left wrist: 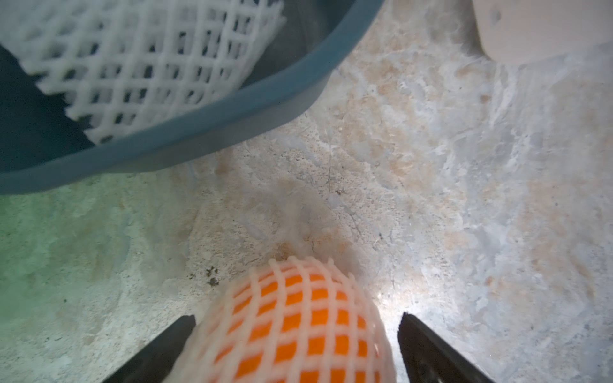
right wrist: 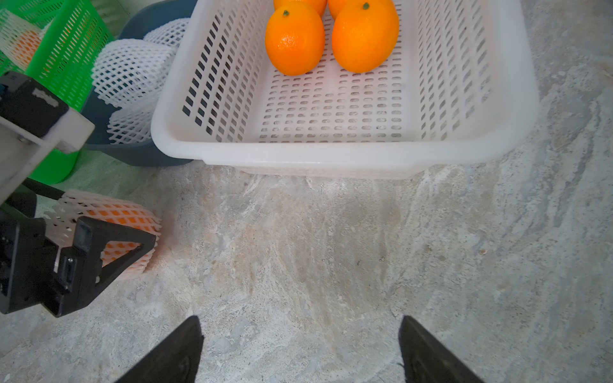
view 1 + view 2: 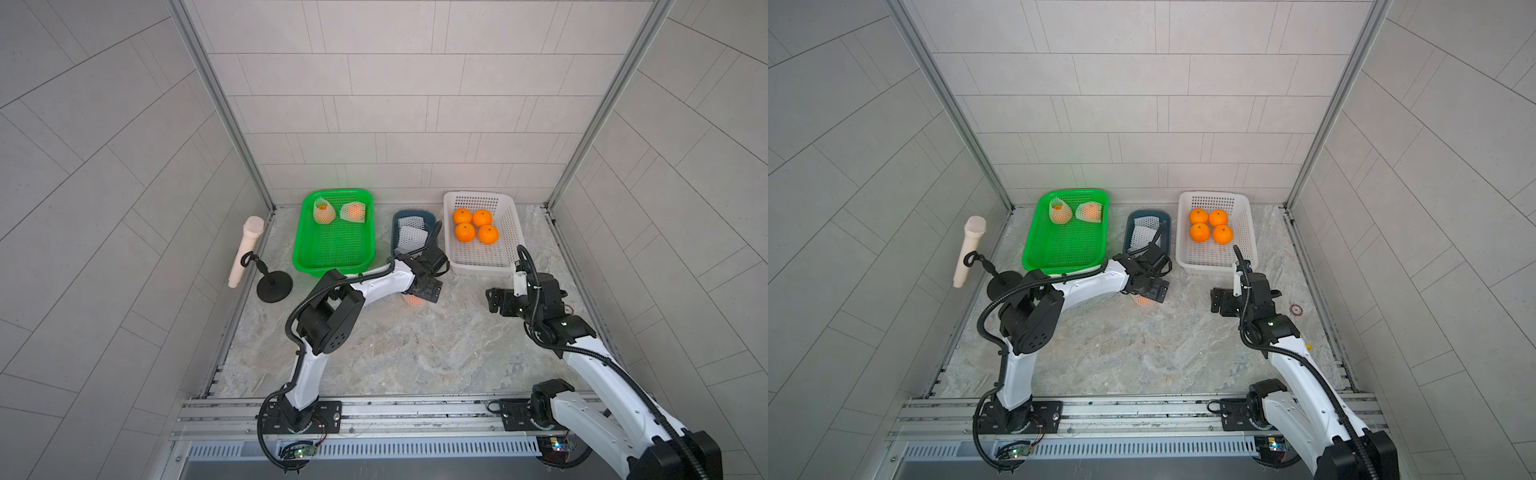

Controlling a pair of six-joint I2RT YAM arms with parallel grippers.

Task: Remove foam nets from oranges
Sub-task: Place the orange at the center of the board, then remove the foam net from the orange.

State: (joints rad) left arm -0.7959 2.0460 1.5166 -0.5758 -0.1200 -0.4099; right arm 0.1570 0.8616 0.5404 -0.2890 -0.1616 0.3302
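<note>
**Orange fruit in a foam net is sitting between the fingers of the left claw**

On the tabletop [image 3: 415, 353], one wrapped orange [image 1: 300, 345] is lying in front of the blue tub [image 1: 232, 126]. Its foam net [image 1: 288, 265] is covering it on all the sides that are showing. The left claw [image 1: 295, 319] is standing open around this fruit. In the left wrist view, one finger is lying against the net, and the other finger is showing a small gap of bare tabletop beside the net. The top views are showing the same claw from above, and it is hiding most of the fruit there.

The right claw [image 2: 298, 318] is also standing open, with its fingers wide apart and only bare tabletop between them. It is hanging near the front wall of the white basket [image 2: 331, 159], well apart from the wrapped orange.

Four bare oranges [image 3: 464, 232] are lying close together in the back part of the white basket. Loose foam nets [image 3: 411, 237] are piling up in the blue tub, which is standing between the white basket and the green basket [image 3: 301, 241]. Two more oranges in nets [image 3: 324, 212] [image 3: 354, 212] are lying at the far end of the green basket. A pale microphone [image 3: 245, 249] on a black stand is standing at the left edge of the tabletop.
</note>
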